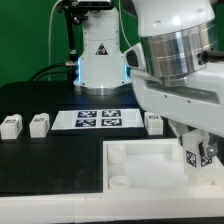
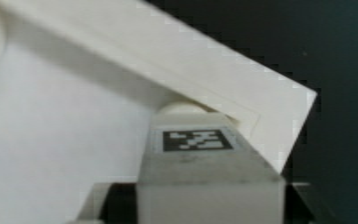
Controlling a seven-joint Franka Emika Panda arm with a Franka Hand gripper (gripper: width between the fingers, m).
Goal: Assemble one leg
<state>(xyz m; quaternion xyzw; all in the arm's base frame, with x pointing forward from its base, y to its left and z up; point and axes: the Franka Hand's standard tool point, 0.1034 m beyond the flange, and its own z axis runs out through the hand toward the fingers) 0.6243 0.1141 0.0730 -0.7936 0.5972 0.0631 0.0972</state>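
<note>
One leg, pinched by the gripper, hangs at a corner socket of the white panel near the desk's camera-side edge; slight tilt or offset could jam it.

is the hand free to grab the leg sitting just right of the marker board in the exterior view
Probably not yet. The hand is shut on a tagged leg over a corner of the white panel, so it would need to let go first. The loose leg beside the marker board stands in the open.
</note>
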